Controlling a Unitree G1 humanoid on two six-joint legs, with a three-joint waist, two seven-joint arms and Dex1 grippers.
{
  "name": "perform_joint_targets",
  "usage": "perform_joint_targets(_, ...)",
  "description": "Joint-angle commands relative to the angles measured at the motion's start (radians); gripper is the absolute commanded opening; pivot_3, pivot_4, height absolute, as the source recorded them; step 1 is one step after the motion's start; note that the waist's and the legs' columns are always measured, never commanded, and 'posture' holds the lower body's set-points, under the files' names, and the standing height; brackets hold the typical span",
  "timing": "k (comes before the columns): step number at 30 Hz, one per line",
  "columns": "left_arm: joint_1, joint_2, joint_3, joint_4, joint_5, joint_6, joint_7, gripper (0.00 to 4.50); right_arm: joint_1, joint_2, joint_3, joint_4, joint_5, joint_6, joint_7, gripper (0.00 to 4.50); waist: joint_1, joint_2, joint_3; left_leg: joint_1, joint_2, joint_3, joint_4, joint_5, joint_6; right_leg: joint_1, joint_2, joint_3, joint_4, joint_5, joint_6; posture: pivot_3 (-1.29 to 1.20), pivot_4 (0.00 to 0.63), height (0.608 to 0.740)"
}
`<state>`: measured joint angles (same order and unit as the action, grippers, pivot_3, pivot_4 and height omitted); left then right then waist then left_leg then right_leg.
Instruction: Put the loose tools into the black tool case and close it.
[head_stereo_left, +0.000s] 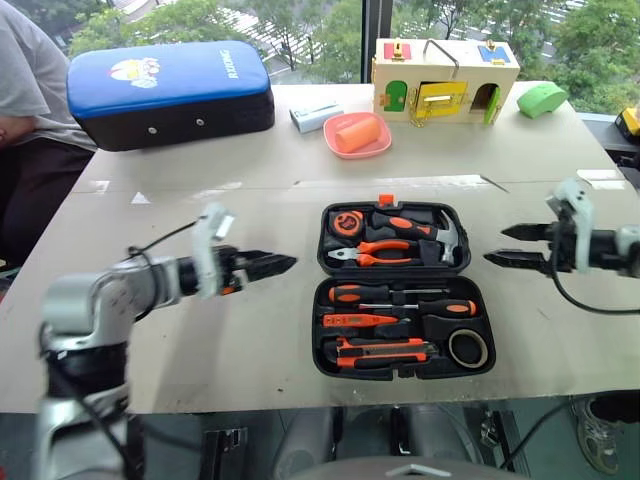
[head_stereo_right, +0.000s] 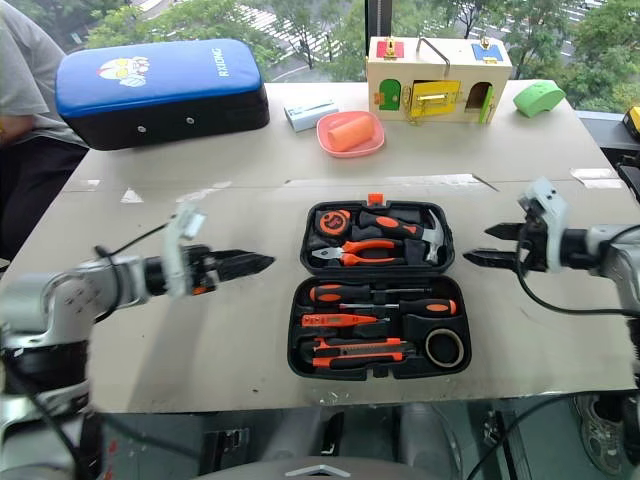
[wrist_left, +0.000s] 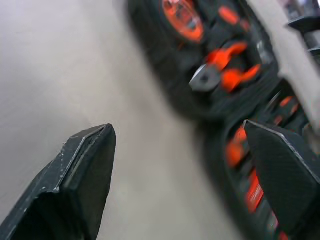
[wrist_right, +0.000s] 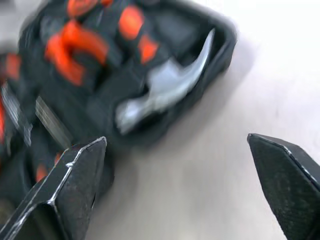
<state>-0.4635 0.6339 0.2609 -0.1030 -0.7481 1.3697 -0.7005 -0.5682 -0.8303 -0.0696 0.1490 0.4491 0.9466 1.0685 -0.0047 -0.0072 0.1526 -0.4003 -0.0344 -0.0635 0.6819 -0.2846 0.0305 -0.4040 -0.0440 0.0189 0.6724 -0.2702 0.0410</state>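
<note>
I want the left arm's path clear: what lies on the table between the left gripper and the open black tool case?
Nothing: in the left eye view only bare table lies between the left gripper and the black tool case.

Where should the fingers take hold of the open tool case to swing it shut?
Probably the far half of the tool case, at its outer rim by the small orange latch. That half lies flat and open, hinged to the near half along the middle, so its far edge is the free one. Coming from the far side and lifting it toward the robot should fold it over.
</note>
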Motion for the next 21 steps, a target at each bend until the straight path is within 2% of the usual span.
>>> perform_joint_targets(1,-0.077,-0.062,0.026,0.055,0.013,0.093,0.113,4.5,-0.07,0.042,-0.016,0.043,0.009,0.115,-0.103,4.44,-0.001,0.0,0.0,0.0,0.0,0.0,-0.001,0.0,0.0,-0.001,0.0,0.0,0.0,0.0,0.0,0.0,0.15,0.735)
perform_joint_targets(6,-0.178,-0.146,-0.003,0.172,0.049,0.088,0.18,4.5,-0.143,0.124,0.008,0.137,-0.027,0.132,-0.201,4.44,-0.005,0.0,0.0,-0.001,0.0,0.001,-0.001,0.001,-0.001,-0.003,0.0,0.001,0.0,0.0,0.0,0.0,0.15,0.735)
perform_joint_targets(7,-0.185,-0.151,-0.006,0.185,0.055,0.081,0.186,3.96,-0.146,0.128,0.018,0.144,-0.034,0.125,-0.205,4.5,-0.006,0.0,0.0,-0.001,-0.001,0.001,-0.001,0.001,-0.001,-0.003,0.0,0.001,0.001,0.0,0.0,0.0,0.15,0.735)
perform_joint_targets(9,-0.194,-0.157,-0.019,0.211,0.071,0.059,0.196,3.25,-0.151,0.138,0.029,0.155,-0.04,0.116,-0.211,3.97,-0.007,0.0,0.0,-0.001,-0.001,0.001,-0.002,0.001,-0.001,-0.003,0.0,0.002,0.001,0.0,0.0,0.0,0.15,0.735)
perform_joint_targets(11,-0.197,-0.163,-0.032,0.231,0.081,0.039,0.196,2.24,-0.146,0.145,0.038,0.15,-0.042,0.101,-0.206,3.19,-0.008,0.0,0.0,-0.001,-0.001,0.002,-0.002,0.001,-0.001,-0.004,0.0,0.003,0.002,0.0,0.0,0.0,0.15,0.735)
perform_joint_targets(13,-0.199,-0.171,-0.038,0.241,0.085,0.029,0.198,1.19,-0.143,0.147,0.036,0.144,-0.036,0.116,-0.207,2.15,-0.007,-0.001,-0.001,-0.001,-0.001,0.003,-0.001,0.001,-0.002,-0.005,0.0,0.004,0.004,0.0,0.0,0.0,0.15,0.735)
perform_joint_targets(15,-0.206,-0.186,-0.032,0.252,0.079,0.034,0.202,0.37,-0.131,0.138,0.052,0.128,-0.043,0.109,-0.201,1.31,-0.005,-0.001,-0.001,-0.001,-0.001,0.003,0.001,0.001,-0.002,-0.005,0.0,0.004,0.005,0.0,0.0,0.0,0.15,0.735)
perform_joint_targets(17,-0.214,-0.205,-0.022,0.262,0.076,0.034,0.211,0.32,-0.124,0.139,0.057,0.114,-0.041,0.111,-0.199,0.37,-0.003,-0.001,-0.001,-0.001,-0.001,0.003,0.001,0.001,-0.002,-0.004,0.0,0.004,0.006,0.0,0.0,0.0,0.15,0.735)
perform_joint_targets(18,-0.214,-0.206,-0.03,0.262,0.079,0.027,0.209,0.32,-0.12,0.139,0.063,0.106,-0.042,0.107,-0.198,0.09,-0.001,-0.001,-0.002,-0.001,-0.001,0.002,0.002,0.001,-0.002,-0.004,0.0,0.003,0.006,0.0,0.0,0.0,0.15,0.735)
perform_joint_targets(21,-0.206,-0.208,-0.049,0.258,0.084,0.016,0.201,0.32,-0.109,0.137,0.079,0.089,-0.052,0.093,-0.194,0.09,0.003,-0.002,-0.002,0.0,-0.001,0.002,0.002,0.001,-0.002,-0.004,-0.001,0.003,0.006,0.0,0.0,0.0,0.15,0.735)
